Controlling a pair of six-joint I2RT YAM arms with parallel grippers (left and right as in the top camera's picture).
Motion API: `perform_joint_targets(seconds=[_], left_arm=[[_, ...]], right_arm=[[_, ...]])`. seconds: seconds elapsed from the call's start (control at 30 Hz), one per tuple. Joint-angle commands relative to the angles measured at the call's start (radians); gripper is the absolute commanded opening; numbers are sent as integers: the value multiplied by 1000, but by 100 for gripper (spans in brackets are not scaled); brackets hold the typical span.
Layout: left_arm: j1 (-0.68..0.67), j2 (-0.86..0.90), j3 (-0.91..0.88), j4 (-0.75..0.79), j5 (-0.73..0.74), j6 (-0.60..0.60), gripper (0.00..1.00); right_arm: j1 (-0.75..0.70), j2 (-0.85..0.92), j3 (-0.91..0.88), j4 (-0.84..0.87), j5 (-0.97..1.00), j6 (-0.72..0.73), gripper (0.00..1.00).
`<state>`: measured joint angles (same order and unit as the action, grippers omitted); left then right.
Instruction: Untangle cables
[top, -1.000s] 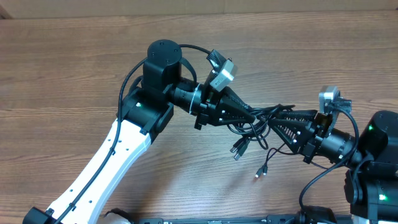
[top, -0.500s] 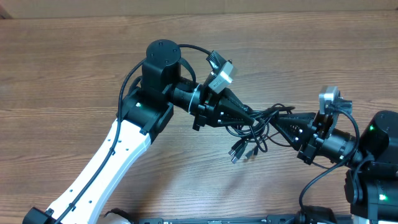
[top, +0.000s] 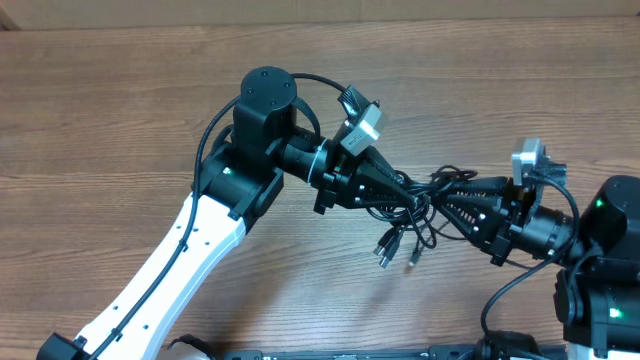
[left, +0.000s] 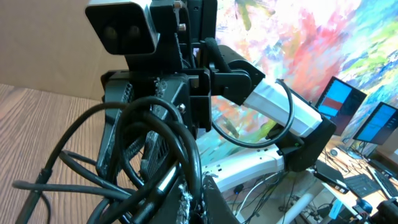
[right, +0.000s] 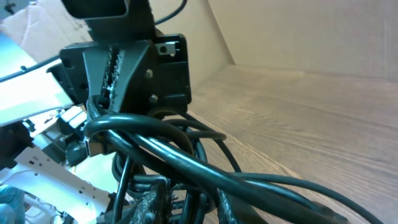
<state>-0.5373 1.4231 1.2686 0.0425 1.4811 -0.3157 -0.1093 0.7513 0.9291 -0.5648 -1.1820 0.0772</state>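
Two grippers meet at one knot of cables (top: 418, 212) above the table (top: 120, 120), right of centre. The left gripper (top: 405, 188) has its jaws pressed together on several strands. Roughly three plug ends (top: 385, 258) dangle beneath the tangle. The right gripper (top: 446, 197) reaches into the same knot, and strands partly cover its jaws, which are slightly open. The number of separate cords is unclear.

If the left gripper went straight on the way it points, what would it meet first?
The left gripper holds the cables, so that tangle comes first; just behind it, probably the right gripper facing it, though depth is unclear.
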Motion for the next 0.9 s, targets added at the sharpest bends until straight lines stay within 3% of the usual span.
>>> perform_joint_targets(seconds=[0.0, 0.13, 0.47, 0.87], left_arm=[[-15, -21, 10, 3, -18, -3, 4], [-15, -21, 10, 3, -18, -3, 4], [-11, -21, 10, 3, -42, -5, 4], [-11, -21, 10, -5, -50, -22, 4]], right_arm=[[2, -8, 14, 14, -85, -5, 14], [2, -8, 14, 13, -90, -4, 6], [2, -8, 14, 10, -117, -5, 4], [2, -8, 15, 68, 285, 0, 4]])
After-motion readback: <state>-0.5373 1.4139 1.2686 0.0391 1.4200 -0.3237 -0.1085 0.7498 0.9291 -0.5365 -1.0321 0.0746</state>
